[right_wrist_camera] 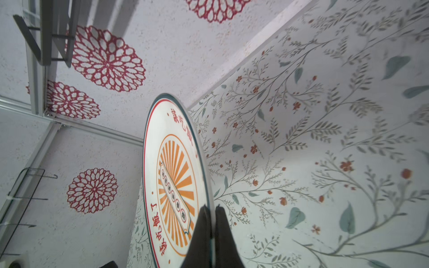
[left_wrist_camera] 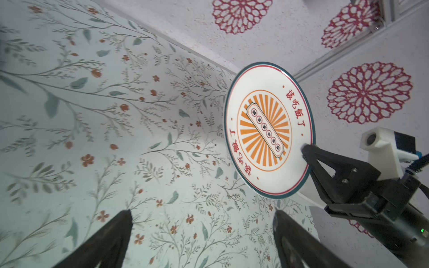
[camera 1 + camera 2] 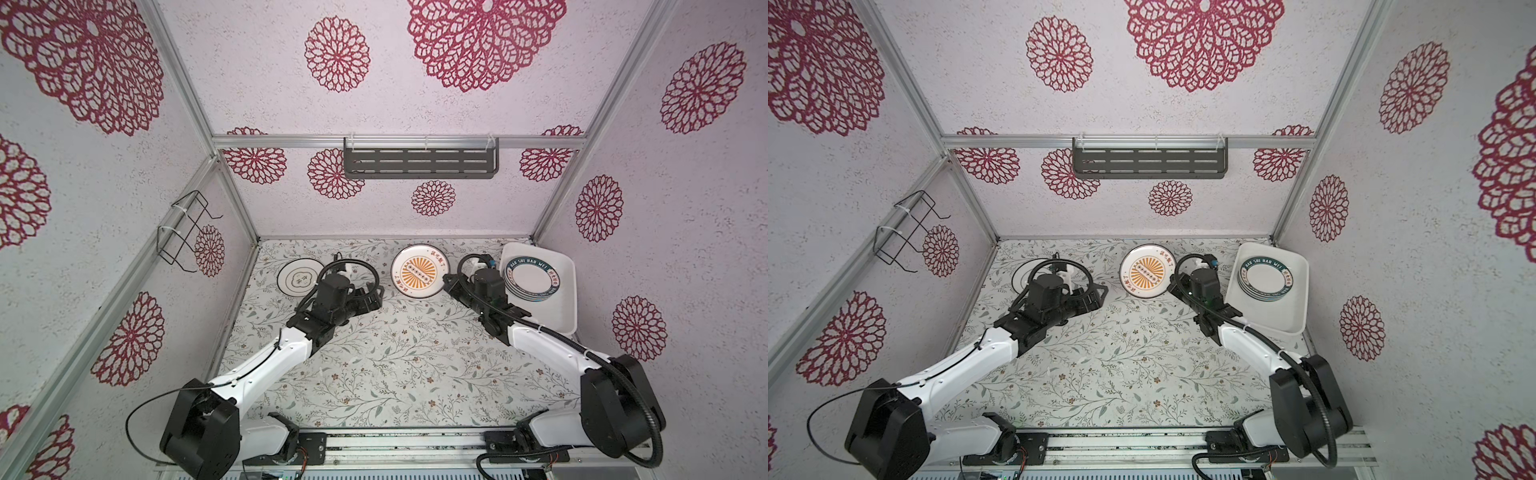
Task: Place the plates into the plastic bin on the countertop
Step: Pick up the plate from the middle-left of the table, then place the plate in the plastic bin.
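Note:
My right gripper (image 3: 446, 279) (image 1: 212, 207) is shut on the rim of the orange sunburst plate (image 3: 419, 271) (image 3: 1145, 271) (image 1: 176, 176). In the left wrist view this plate (image 2: 267, 130) hangs tilted above the leafy countertop (image 3: 395, 353). The white plastic bin (image 3: 566, 291) (image 3: 1296, 303) at the back right holds a stack of teal-rimmed plates (image 3: 532, 282) (image 3: 1266, 280). A thin-ringed plate (image 3: 297, 277) lies at the back left, partly behind my left arm. My left gripper (image 3: 376, 297) (image 2: 203, 212) is open and empty over the countertop, left of the held plate.
A dark grey slotted shelf (image 3: 419, 160) hangs on the back wall. A black wire rack (image 3: 183, 232) sticks out from the left wall. Aluminium frame posts mark the back corners, and walls close three sides.

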`<act>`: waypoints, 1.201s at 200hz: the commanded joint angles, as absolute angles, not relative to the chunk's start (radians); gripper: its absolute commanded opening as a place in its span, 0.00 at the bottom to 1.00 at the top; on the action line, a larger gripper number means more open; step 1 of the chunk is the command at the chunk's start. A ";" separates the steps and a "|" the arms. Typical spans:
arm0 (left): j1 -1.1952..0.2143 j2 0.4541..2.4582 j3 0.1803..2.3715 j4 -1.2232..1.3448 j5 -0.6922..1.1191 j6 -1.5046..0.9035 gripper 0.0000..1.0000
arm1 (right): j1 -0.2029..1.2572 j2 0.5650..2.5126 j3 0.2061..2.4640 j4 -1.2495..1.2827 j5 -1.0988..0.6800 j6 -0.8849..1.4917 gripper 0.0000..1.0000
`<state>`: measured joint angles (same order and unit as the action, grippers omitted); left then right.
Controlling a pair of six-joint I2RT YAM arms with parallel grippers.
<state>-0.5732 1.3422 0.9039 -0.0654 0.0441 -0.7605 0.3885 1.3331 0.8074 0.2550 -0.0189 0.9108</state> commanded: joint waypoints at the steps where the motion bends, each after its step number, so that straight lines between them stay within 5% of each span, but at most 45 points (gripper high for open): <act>1: -0.655 1.414 0.987 -0.043 0.003 -0.696 0.97 | 0.304 1.249 0.802 0.230 0.022 0.887 0.00; 59: -0.828 1.649 1.212 0.026 0.011 -0.636 0.97 | 0.019 1.163 0.777 0.179 -0.021 0.867 0.00; 128: -0.920 1.844 1.410 0.019 0.061 -0.615 0.97 | -0.306 1.285 0.802 0.246 -0.080 0.931 0.00; 240: -0.936 1.878 1.473 -0.022 0.071 -0.574 0.97 | -0.383 1.706 1.088 0.296 -0.053 0.942 0.00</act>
